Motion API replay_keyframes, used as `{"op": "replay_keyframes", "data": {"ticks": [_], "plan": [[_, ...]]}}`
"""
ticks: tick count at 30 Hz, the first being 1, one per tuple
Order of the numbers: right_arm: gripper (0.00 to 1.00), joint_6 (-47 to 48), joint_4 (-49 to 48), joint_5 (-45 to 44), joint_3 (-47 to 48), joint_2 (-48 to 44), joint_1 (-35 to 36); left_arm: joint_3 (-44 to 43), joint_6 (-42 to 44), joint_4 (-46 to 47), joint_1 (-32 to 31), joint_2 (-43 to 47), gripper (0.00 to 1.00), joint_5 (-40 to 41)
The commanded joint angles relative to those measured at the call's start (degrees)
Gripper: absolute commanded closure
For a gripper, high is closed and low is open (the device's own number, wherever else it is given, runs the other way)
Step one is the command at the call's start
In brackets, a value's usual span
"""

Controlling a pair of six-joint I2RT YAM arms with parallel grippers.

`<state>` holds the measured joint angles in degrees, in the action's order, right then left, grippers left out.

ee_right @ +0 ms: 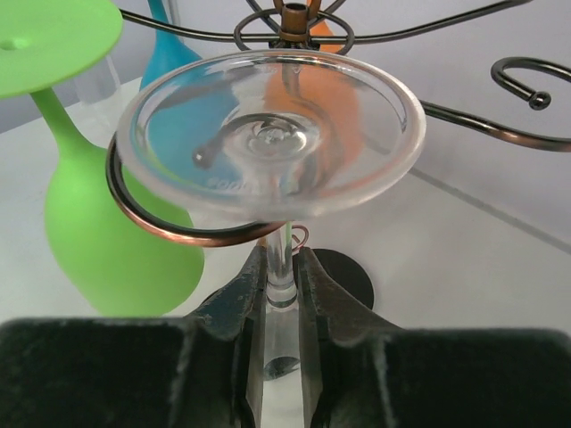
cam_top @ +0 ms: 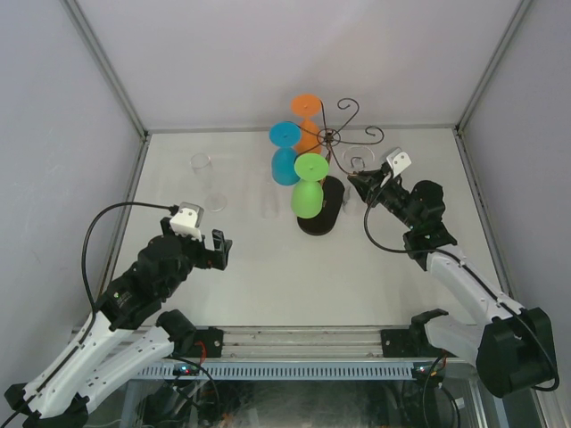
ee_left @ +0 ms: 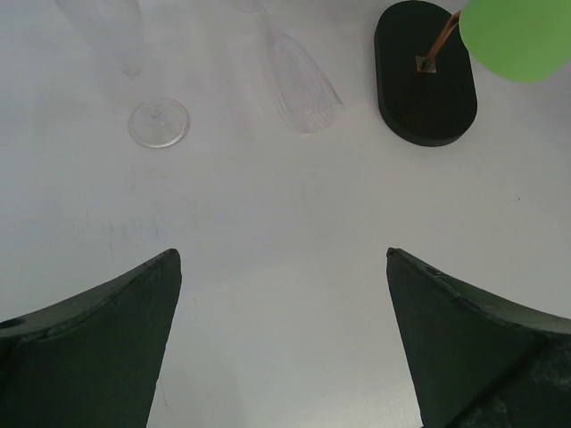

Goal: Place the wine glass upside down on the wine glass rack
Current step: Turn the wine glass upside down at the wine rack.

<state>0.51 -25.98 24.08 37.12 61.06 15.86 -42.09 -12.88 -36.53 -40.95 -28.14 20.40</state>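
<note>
I see right gripper [ee_right: 281, 267] jaws close around the clear wine glass [ee_right: 272, 143] stem, its foot over a wine glass rack [ee_right: 161, 228] scroll. Can't tell if clamped. Left gripper [ee_left: 282, 254] gapes wide.

Around me, a matte white table [cam_top: 268, 267] meets pale grey walls [cam_top: 268, 53] at aluminium corner posts [cam_top: 105, 67], evenly lit.

Top view: you look down from behind the arm bases over the whole table [cam_top: 268, 259]. Left wrist: angled down at the tabletop. Right wrist: close to the wine glass [ee_right: 272, 134]. All three views share the wine glass rack [cam_top: 328, 138] and the green glass [cam_top: 308, 192].
</note>
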Motion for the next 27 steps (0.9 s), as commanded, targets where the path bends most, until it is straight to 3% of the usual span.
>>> {"op": "replay_keyframes", "data": {"ticks": [1,11,15,18,23,27], "plan": [[0.85,0.32,-3.4,-1.95,0.25,0.13,0.4,0.43,0.69,1.65,0.28,-0.1,0.0,0.87],[0.73,0.48,1.7,-3.5,0.3,-3.49,0.32,0.34,0.67,1.29,0.3,-0.15,0.0,1.83],[0.61,0.23,5.43,-4.23,0.27,-6.36,0.36,0.33,0.67,1.27,0.3,-0.11,0.0,1.7],[0.58,-0.11,9.73,-4.72,0.23,-8.7,0.4,0.33,0.67,1.29,0.31,0.05,0.0,1.74],[0.43,-0.2,17.83,-5.53,0.27,-13.6,0.4,0.39,0.67,1.29,0.31,0.16,0.0,1.66],[0.39,-0.47,23.7,-8.65,0.23,-19.25,0.4,0.3,0.68,1.29,0.25,-0.07,0.0,1.33]]}}
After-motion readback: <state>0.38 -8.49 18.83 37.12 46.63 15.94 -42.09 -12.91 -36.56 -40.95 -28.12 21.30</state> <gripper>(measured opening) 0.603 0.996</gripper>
